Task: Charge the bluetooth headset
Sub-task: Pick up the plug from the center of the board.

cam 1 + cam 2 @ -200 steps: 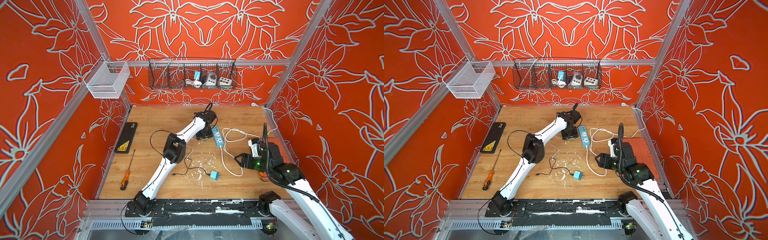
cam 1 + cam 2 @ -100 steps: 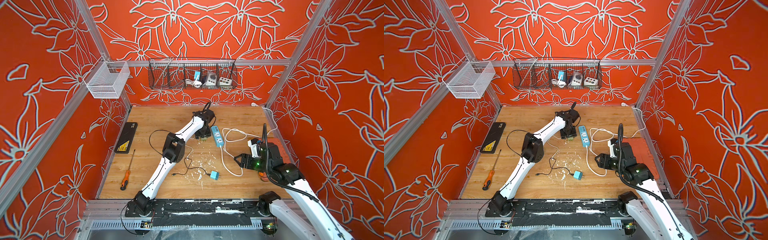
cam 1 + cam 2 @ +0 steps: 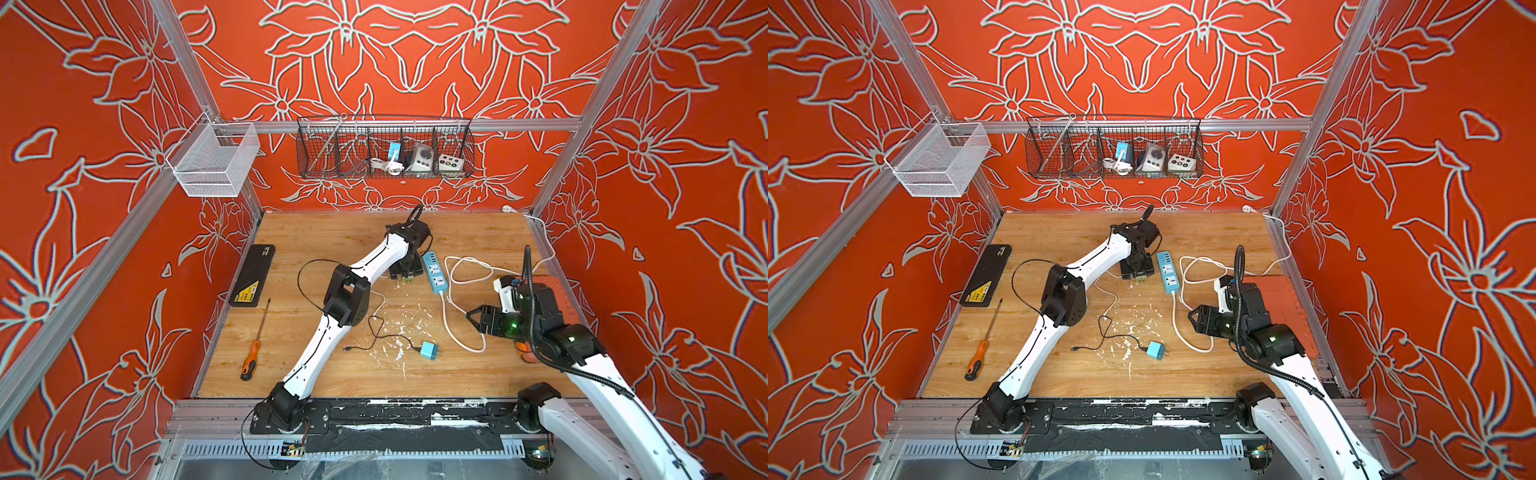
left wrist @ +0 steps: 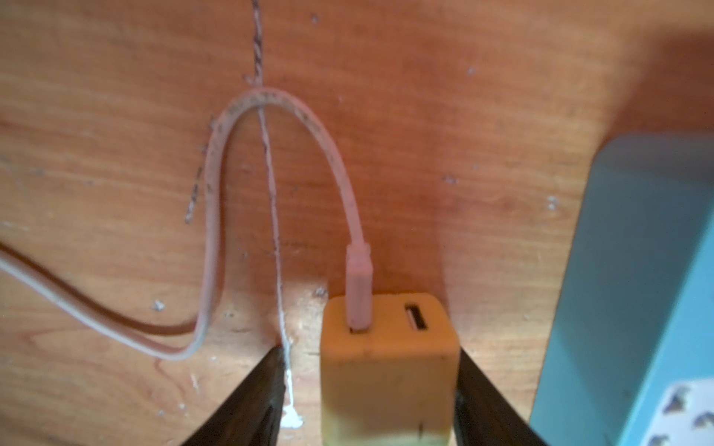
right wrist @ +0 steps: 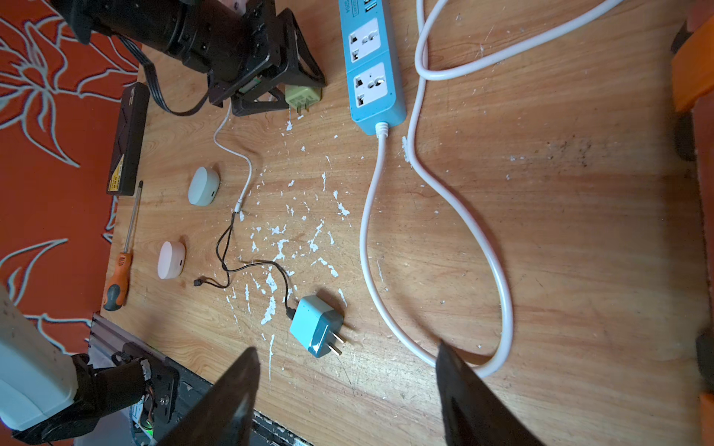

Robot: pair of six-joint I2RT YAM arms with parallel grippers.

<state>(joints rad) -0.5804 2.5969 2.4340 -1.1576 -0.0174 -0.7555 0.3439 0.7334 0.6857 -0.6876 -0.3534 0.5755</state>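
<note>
Wooden tabletop (image 3: pixel 316 237) carries everything. At its left edge lies a black case (image 3: pixel 252 276), with an orange-handled screwdriver (image 3: pixel 254 345) nearer. Right of the screwdriver, the right wrist view shows the far headset case (image 5: pixel 203 186) and the near headset case (image 5: pixel 171 260), both white, lying free on the wood and well apart from either gripper. Next comes the left gripper (image 3: pixel 406 275), low at mid-table over a yellow-green charger (image 4: pixel 386 370). Its jaws straddle the block without clamping: one finger (image 4: pixel 479 394) is against its side, the other stands slightly off. A thin white cable (image 4: pixel 213 185) is plugged into that charger, and its loose end (image 5: pixel 241 199) rests near the far headset case, not touching it. Nearer lies a blue charger (image 3: pixel 428 350) trailing a black cable (image 5: pixel 251 265). Just right of the left gripper sits the blue power strip (image 3: pixel 434 272), its white cord (image 5: pixel 362 235) looping rightwards. Over that loop hangs the right gripper (image 3: pixel 471 316), jaws spread and empty
</note>
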